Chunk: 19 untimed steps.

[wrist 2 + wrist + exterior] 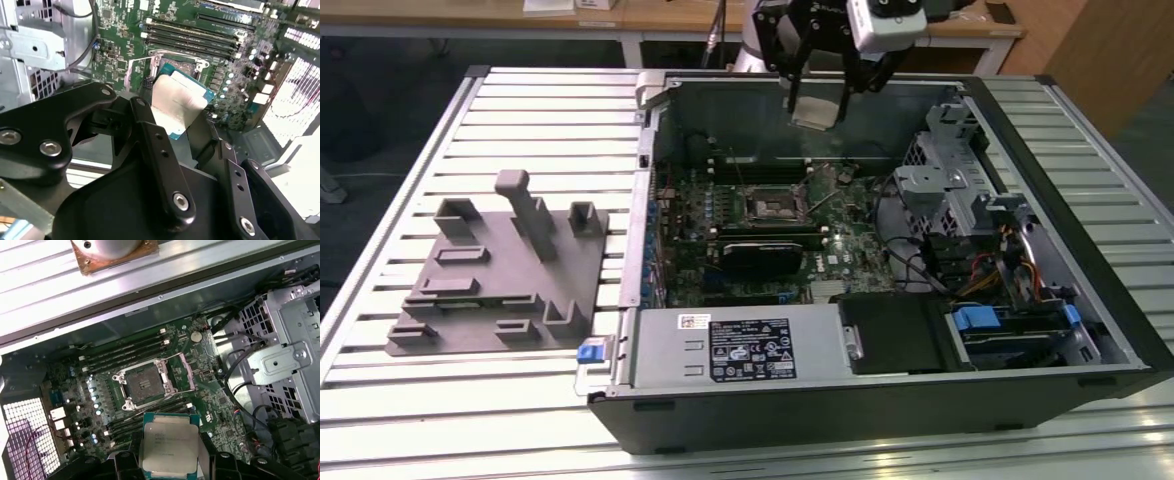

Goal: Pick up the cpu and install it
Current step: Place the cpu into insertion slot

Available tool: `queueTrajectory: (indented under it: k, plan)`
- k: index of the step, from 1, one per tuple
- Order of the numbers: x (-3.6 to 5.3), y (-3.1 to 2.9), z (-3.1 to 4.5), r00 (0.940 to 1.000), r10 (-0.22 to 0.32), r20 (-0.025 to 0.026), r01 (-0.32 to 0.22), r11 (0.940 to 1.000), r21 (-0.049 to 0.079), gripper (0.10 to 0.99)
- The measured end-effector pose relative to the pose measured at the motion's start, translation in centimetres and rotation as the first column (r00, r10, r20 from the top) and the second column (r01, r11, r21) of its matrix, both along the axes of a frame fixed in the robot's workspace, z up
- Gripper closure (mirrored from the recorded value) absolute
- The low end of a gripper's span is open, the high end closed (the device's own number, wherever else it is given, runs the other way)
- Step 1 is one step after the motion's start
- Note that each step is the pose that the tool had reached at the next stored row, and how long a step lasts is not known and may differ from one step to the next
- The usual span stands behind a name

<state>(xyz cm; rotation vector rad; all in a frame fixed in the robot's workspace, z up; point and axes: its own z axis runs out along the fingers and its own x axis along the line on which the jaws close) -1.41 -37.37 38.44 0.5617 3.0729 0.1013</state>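
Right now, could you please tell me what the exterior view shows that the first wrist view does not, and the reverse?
The exterior view adds the grey tray standing at the exterior view's left of the computer case, and a labelled metal box inside the case. The first wrist view adds a round metal part on a copper-coloured plate, outside the case wall. Both show the cpu gripped in the hand above the open case, the socket with no chip in it, and the green motherboard.
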Motion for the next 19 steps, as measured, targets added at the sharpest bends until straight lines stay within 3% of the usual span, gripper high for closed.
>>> queueTrajectory:
  k: [10, 19]
  plan:
    - [0.00, 0.08, -0.08, 0.9936, -0.113, 0.0000, 0.113, 0.9936, 0.000, 0.561]
    - [0.00, 0.19, -0.15, 0.9723, -0.234, -0.0001, 0.234, 0.9723, 0.000, 0.561]
